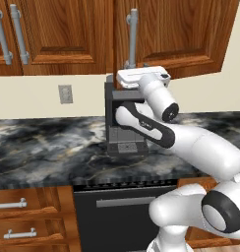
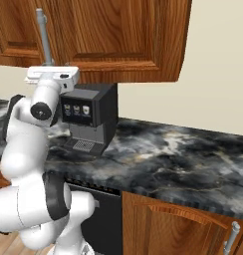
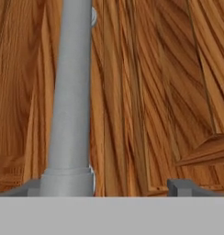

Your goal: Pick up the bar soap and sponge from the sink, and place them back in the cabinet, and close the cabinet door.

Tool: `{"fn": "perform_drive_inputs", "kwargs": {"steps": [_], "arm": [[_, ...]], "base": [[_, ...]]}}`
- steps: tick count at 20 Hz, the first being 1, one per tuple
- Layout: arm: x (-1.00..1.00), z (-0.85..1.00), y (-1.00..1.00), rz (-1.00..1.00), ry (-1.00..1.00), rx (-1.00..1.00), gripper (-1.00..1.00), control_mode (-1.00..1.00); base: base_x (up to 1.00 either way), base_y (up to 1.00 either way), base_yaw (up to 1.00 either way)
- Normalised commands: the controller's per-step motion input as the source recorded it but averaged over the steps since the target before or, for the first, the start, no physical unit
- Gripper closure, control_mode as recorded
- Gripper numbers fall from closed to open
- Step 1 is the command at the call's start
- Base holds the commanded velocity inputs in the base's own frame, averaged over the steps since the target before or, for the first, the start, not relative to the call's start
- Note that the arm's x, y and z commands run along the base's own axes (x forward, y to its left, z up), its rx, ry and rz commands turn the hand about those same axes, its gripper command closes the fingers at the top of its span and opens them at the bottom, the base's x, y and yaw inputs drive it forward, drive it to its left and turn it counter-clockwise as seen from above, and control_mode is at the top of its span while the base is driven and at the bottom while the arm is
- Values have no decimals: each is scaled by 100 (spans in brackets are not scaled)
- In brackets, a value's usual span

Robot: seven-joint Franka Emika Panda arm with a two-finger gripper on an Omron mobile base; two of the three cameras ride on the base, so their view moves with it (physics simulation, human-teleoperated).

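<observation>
1. The wide reddish-brown panelled wooden cabinet door hangs above the dark marbled stone tabletop. Its left side stands slightly proud of the cabinet frame, so I judge it not fully shut.
2. Its long vertical silver bar handle runs up the hand view at close range. Its lower mount sits between the two dark finger tips, just beside one of them.
3. My end effector is raised to the lower end of that handle, jaws spread wide and clamped on nothing. I cannot tell whether a tip touches the bar.
4. Below my wrist, a black and grey coffee machine stands on the tabletop against the wall.
5. The step in hand, as I read it, is the last one: closing the door. The sponge and soap are presumably stowed behind the panel.
6. The next move calls for a steady push on the handle or panel toward the cabinet frame, keeping clear of the coffee machine.
</observation>
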Motion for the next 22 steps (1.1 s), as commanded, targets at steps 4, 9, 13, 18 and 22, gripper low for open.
{"fn": "perform_drive_inputs", "kwargs": {"steps": [4, 9, 13, 18, 22], "arm": [[35, 0, 11, -4, 0, 0, -100, -100], [34, 4, 15, -4, 0, 0, -100, -100], [27, 14, 18, -5, 2, 0, -100, -100], [25, 14, 17, -5, 4, 0, -100, -100], [31, 9, 12, -4, 2, 0, -100, -100]], "base": [[0, 0, 0], [0, 0, 0], [0, 0, 0], [0, 0, 0], [0, 0, 0]]}}
